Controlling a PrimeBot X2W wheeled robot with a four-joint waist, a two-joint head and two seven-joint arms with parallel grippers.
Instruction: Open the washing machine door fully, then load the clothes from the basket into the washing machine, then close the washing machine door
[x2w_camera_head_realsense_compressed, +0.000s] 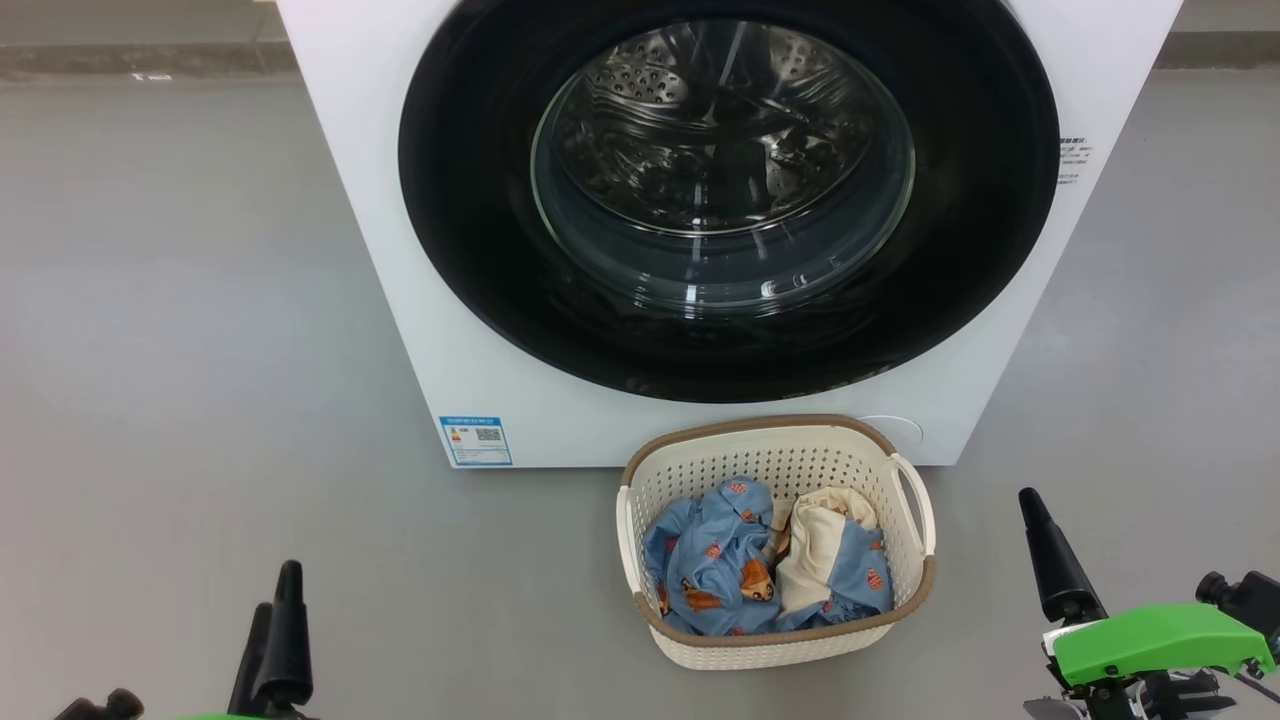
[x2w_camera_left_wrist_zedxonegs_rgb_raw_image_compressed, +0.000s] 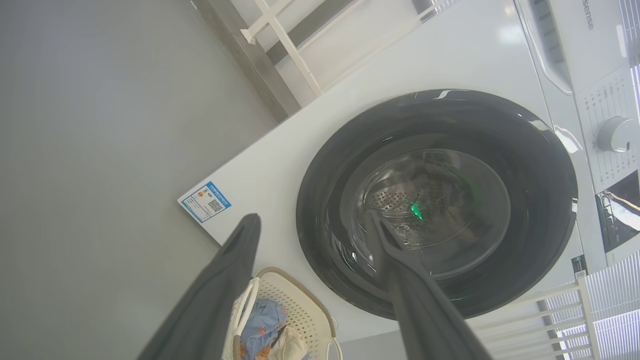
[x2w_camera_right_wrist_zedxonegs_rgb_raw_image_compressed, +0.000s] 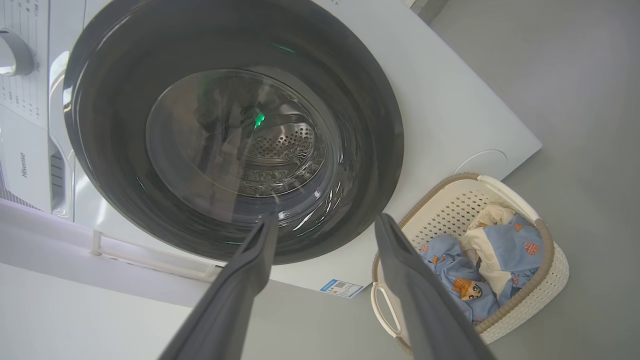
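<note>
Glossy black on white: one washing machine door (x2w_camera_head_realsense_compressed: 470, 250), round, shut flush against the front of one washing machine (x2w_camera_head_realsense_compressed: 560, 430) and spanning nearly its full width. At the door's centre, one bulging glass window (x2w_camera_head_realsense_compressed: 720, 250), with one perforated steel drum (x2w_camera_head_realsense_compressed: 660, 90) visible behind it. Low on the white front, toward the robot's left, one blue label sticker (x2w_camera_head_realsense_compressed: 476, 441); low toward the right, one round flap outline (x2w_camera_right_wrist_zedxonegs_rgb_raw_image_compressed: 482, 161). High on the control panel, seen from the left wrist, one silver dial (x2w_camera_left_wrist_zedxonegs_rgb_raw_image_compressed: 617, 134).

On the grey floor (x2w_camera_head_realsense_compressed: 180, 320), just in front of the machine and below the door, a little right of centre, one cream basket (x2w_camera_head_realsense_compressed: 780, 650) with perforated walls and a brown woven-look rim, standing upright. Two side handles (x2w_camera_head_realsense_compressed: 910, 500), one at each short end. Inside, the clothes (x2w_camera_head_realsense_compressed: 705, 560): one crumpled bundle of light-blue fabric printed with small orange-brown figures, plus one cream-yellow piece (x2w_camera_head_realsense_compressed: 812, 560) toward the right end; perhaps two garments, hard to count in the crumple.

Two grippers, both low and well apart from door and basket. Left gripper (x2w_camera_left_wrist_zedxonegs_rgb_raw_image_compressed: 314, 216): two long dark fingers spread wide, empty, pointed toward the door. Right gripper (x2w_camera_right_wrist_zedxonegs_rgb_raw_image_compressed: 326, 222): two fingers likewise spread wide, empty, with the door ahead of one and the basket beyond the other. In the head view, one right finger (x2w_camera_head_realsense_compressed: 1045, 555) upright at lower right beside one green housing (x2w_camera_head_realsense_compressed: 1160, 638).
</note>
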